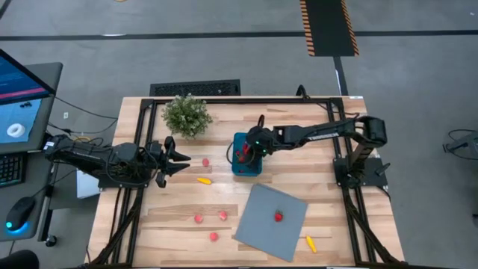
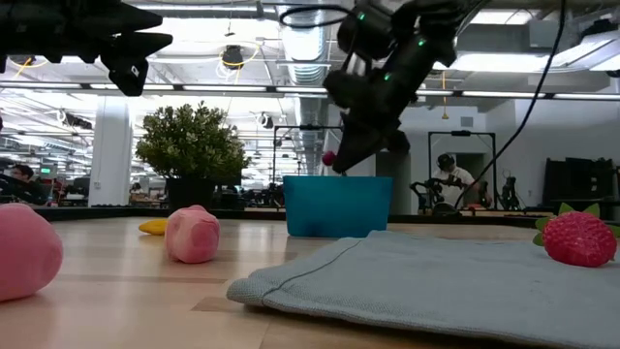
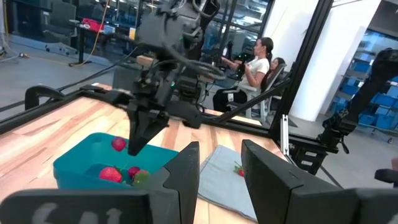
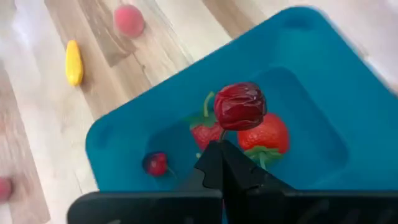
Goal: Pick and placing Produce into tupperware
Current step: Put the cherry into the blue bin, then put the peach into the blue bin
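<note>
At the centre of the high view, the right pincer (image 4: 222,149) hangs clenched on the stem of a dark red cherry (image 4: 240,106) over the teal tupperware (image 1: 240,169), while the left pincer (image 1: 183,157), empty and part open, waits at centre left above the surface (image 1: 149,224).

We see even, bright light w/ no harsh shadows on the table (image 1: 299,161) from above. At table height, ceiling strip lights (image 2: 523,66) glare behind, so the arms read as dark silhouettes; the nearest pink piece (image 2: 27,250) is out of focus. In the right wrist pic the table planks and yellow piece (image 4: 74,62) are soft, the dark red piece (image 4: 240,106) sharper. Left wrist pic: own fingers (image 3: 183,180) blurred, windows washed out.
</note>
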Controlling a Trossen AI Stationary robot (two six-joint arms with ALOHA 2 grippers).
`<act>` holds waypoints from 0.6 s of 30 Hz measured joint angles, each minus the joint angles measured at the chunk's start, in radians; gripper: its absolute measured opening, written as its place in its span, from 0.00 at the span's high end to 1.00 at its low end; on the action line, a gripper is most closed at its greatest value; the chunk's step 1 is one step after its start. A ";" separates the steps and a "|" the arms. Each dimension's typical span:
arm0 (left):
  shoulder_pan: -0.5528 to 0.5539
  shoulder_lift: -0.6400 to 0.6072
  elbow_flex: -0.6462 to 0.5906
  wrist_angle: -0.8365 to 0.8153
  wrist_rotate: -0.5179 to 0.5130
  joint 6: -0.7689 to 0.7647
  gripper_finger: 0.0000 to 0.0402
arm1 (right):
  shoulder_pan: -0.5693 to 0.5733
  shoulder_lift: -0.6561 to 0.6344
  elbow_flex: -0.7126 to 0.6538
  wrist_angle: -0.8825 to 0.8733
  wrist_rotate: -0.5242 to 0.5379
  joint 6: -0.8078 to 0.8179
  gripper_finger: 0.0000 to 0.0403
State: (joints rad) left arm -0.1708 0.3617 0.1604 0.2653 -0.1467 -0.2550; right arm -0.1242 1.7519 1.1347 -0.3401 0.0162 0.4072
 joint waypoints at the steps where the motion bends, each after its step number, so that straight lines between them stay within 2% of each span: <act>1: 0.000 0.000 0.000 0.000 0.000 0.000 0.73 | -0.009 0.013 0.005 -0.002 -0.014 -0.004 0.97; 9: 0.000 0.000 0.000 -0.020 0.004 -0.029 0.73 | -0.031 0.053 0.034 0.027 -0.019 -0.042 0.89; 18: 0.000 0.000 0.000 -0.031 0.000 -0.029 0.73 | -0.044 0.034 0.035 0.051 -0.048 -0.064 0.88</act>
State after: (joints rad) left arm -0.1707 0.3614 0.1604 0.2340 -0.1463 -0.2840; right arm -0.1677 1.7863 1.1694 -0.2886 -0.0315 0.3435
